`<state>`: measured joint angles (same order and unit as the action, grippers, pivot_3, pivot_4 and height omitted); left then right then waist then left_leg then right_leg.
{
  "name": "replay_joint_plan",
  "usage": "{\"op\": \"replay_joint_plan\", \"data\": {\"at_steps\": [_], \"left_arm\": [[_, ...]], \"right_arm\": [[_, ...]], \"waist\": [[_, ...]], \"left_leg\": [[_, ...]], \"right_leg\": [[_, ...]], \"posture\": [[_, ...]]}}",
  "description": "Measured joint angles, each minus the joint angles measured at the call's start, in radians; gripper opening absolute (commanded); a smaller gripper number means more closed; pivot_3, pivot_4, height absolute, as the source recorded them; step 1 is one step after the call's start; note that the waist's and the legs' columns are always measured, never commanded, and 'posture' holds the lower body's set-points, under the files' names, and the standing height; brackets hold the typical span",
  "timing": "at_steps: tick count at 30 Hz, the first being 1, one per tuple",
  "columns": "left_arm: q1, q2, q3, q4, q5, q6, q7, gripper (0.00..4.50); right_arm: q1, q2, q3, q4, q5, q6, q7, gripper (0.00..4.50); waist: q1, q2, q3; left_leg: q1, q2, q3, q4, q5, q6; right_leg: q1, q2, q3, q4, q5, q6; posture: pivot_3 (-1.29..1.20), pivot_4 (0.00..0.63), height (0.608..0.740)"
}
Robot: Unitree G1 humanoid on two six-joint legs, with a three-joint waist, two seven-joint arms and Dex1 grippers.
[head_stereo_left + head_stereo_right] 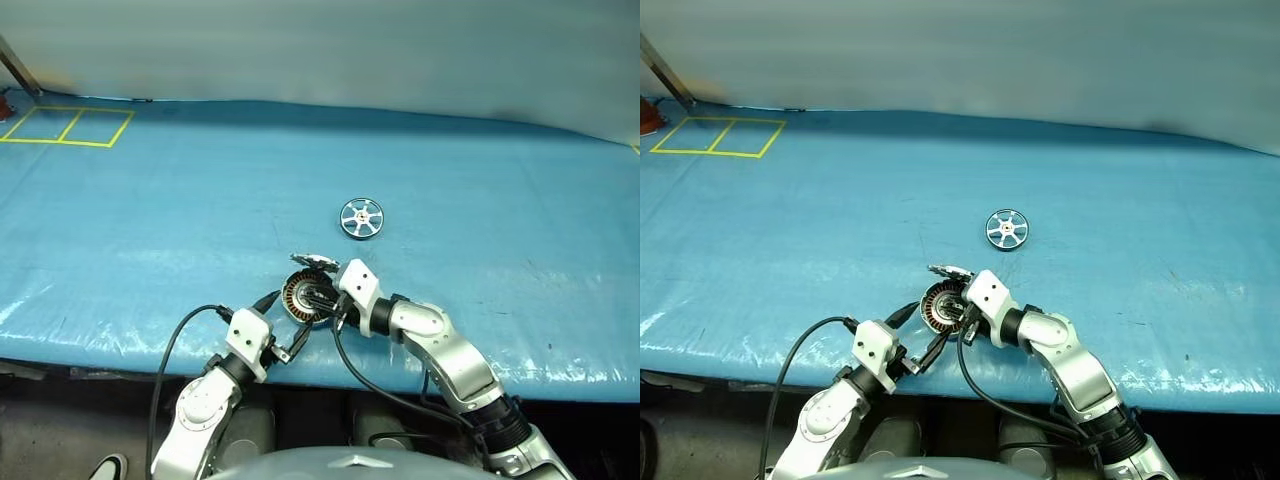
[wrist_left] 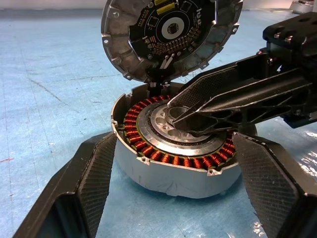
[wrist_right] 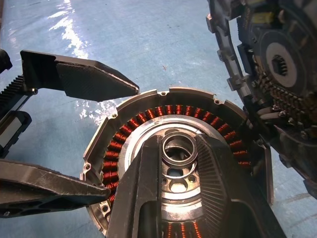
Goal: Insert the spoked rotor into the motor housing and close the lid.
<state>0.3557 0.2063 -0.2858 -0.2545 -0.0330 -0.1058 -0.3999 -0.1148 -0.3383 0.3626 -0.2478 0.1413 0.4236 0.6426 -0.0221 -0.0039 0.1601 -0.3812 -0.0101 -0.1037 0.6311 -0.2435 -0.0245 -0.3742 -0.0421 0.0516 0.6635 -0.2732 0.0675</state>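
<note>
The round silver motor housing with its ring of copper windings (image 2: 173,153) is being flanked by the left gripper (image 2: 173,173), whose black fingers (image 2: 99,168) are spread wide on either side of its wall without visibly touching it. The right gripper (image 3: 181,153) is being held over the housing's centre, its fingers nearly closed around the central ring; a firm grip cannot be confirmed. The hinged round grey lid (image 2: 171,34) is being kept upright, open. The small silver spoked rotor (image 1: 361,218) is lying well apart, farther out on the blue plastic-covered table (image 1: 180,220), near whose front edge the housing is sitting. Yellow tape squares (image 1: 68,125) are marking the far left corner.
</note>
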Motion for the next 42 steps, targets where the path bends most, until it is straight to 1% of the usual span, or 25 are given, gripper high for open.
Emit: {"op": "replay_joint_plan", "data": {"at_steps": [6,19,27,42], "left_arm": [[0.008,-0.006,-0.016,0.004,0.034,-0.012,0.027,3.98],[-0.018,-0.007,-0.018,0.060,0.030,-0.033,0.042,3.98],[-0.026,-0.014,-0.031,0.096,0.030,-0.055,0.043,3.98],[-0.003,-0.016,-0.051,0.088,0.053,-0.098,0.071,3.98]], "right_arm": [[-0.001,0.000,-0.002,0.000,0.000,0.000,0.000,0.66],[-0.009,-0.003,-0.007,0.010,-0.017,-0.001,0.000,0.66],[-0.013,-0.006,-0.007,0.012,-0.018,-0.002,0.004,0.66],[-0.021,-0.008,-0.006,0.020,-0.022,-0.005,0.012,0.66]], "waist": [[0.004,0.000,0.000],[0.005,0.000,-0.001],[0.006,0.002,-0.002],[0.008,0.002,-0.003]], "left_leg": [[0.000,-0.001,0.000,0.000,0.000,0.000],[0.003,-0.001,0.000,0.001,0.002,0.001],[0.003,-0.001,0.000,0.002,0.003,0.002],[0.002,0.000,0.000,0.000,0.003,0.002]], "right_leg": [[0.001,-0.001,0.000,0.000,0.000,0.000],[0.004,-0.001,-0.001,0.000,-0.001,0.005],[0.005,-0.002,-0.001,-0.001,-0.001,0.005],[0.004,-0.002,-0.001,-0.003,0.000,0.006]], "posture": [[0.00,0.150,0.740],[0.00,0.150,0.740],[0.00,0.150,0.740],[0.00,0.150,0.740]]}}
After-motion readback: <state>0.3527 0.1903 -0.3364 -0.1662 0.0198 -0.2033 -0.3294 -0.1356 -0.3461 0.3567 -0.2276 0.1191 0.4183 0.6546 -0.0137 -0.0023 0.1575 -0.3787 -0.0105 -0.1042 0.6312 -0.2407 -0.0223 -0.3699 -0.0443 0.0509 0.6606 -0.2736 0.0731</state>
